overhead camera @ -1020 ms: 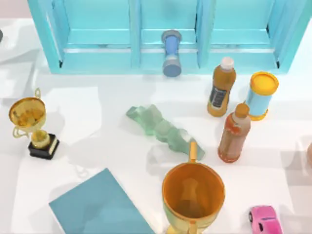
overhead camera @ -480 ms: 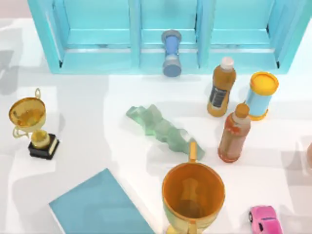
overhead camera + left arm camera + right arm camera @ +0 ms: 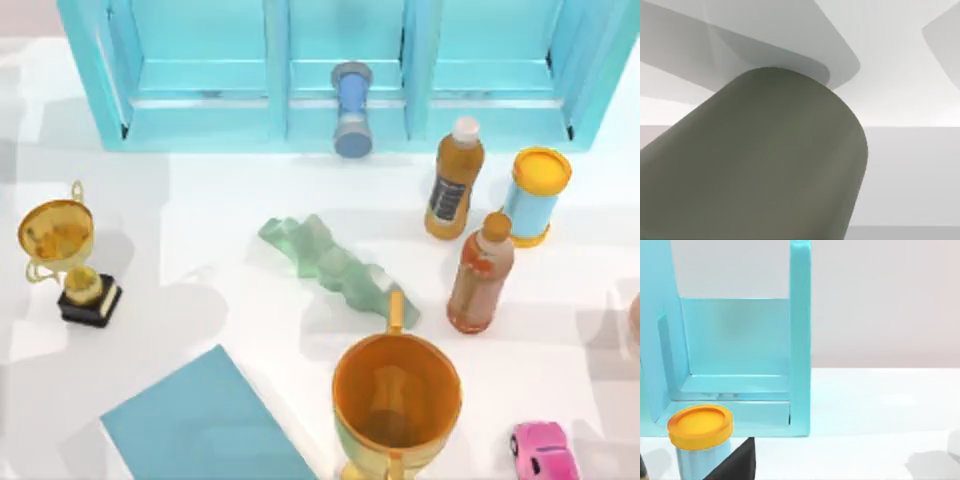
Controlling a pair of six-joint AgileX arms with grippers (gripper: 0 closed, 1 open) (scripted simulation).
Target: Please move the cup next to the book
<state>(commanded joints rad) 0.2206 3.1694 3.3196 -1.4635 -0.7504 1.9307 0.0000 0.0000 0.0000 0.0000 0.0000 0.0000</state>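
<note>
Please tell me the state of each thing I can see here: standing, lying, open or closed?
cup: tilted
book: lying flat, closed
orange goblet: upright
small trophy: upright
juice bottle: upright, capped
tea bottle: upright, capped
blue can: upright, lidded
green cloth: crumpled

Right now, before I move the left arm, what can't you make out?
- Small dark grey cylindrical cup: left wrist view, so close that the frame edges cut it; grip not visible.
- Flat teal-blue book: top view, lower edge cuts it.
- Large orange-gold goblet: top view, base cut off.

Two bottles (image 3: 454,180) (image 3: 481,272), two trophies (image 3: 62,250) (image 3: 395,400), one book (image 3: 205,420), one cloth (image 3: 335,265), one toy car (image 3: 543,450), one cup (image 3: 755,165).
</note>
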